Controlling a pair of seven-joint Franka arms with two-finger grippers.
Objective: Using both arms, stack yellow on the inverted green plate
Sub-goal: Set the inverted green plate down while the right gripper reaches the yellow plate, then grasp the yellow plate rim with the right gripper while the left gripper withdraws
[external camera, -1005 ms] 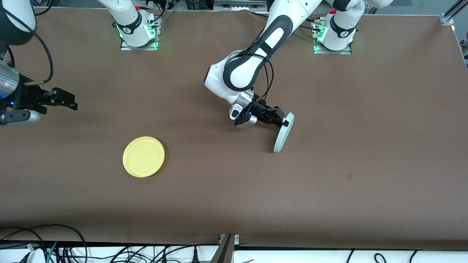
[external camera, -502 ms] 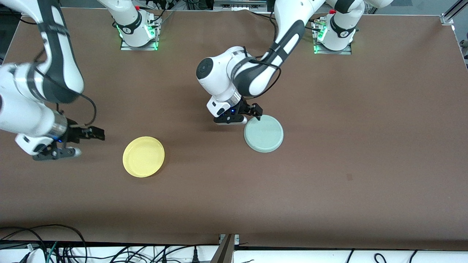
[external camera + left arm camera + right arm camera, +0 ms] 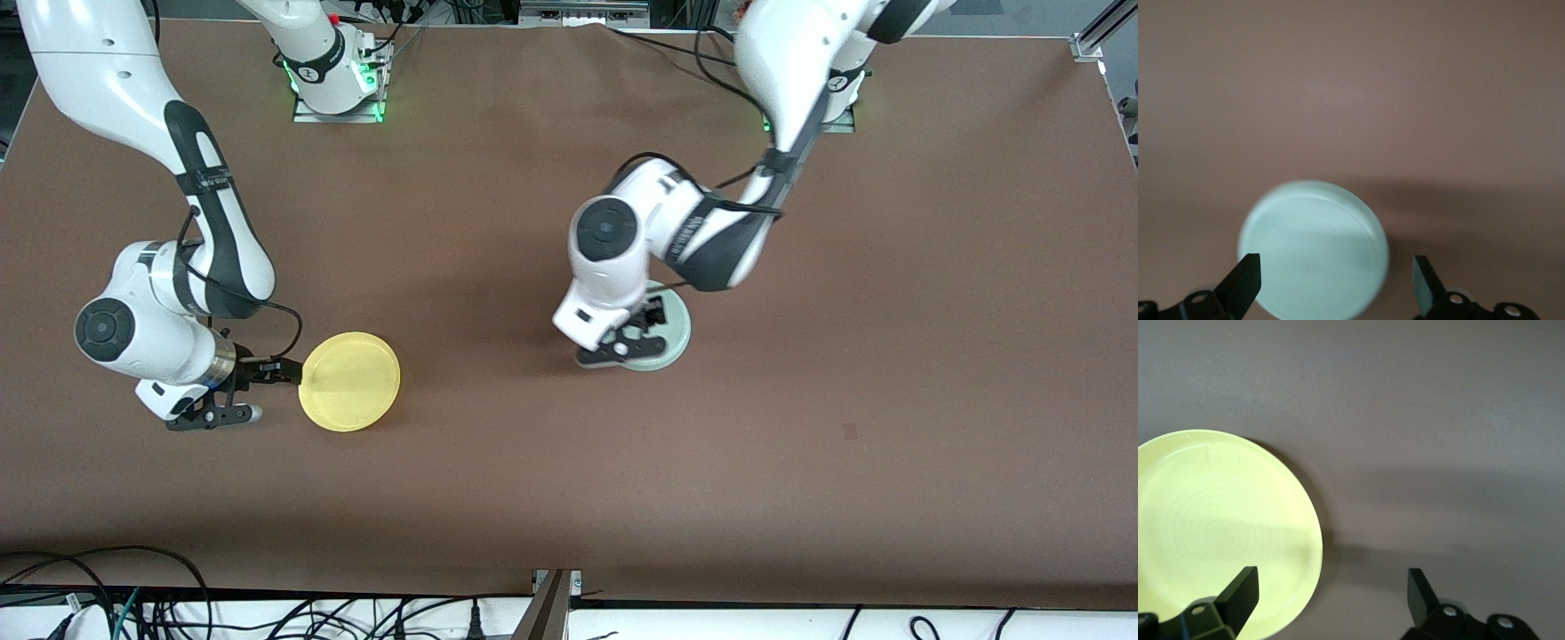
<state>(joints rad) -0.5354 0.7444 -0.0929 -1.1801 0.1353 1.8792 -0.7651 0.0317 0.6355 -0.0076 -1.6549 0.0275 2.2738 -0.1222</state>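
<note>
Now the green plate [image 3: 669, 331] lies upside down mid-counter [image 3: 889, 311], the left hand [image 3: 642, 331] over it, fingers spread. Toward the right arm's end, the right hand [image 3: 267, 378], fingers apart, hovers at the yellow [image 3: 351, 382] plate's rim.

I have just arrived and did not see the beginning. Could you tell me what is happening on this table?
Two robot arms are working with two plates. The green plate lies flat on the table, and the left gripper hovers open above it. The right gripper is open at the edge of the yellow plate, which lies toward the right arm's end. The yellow plate is not yet stacked.
</note>
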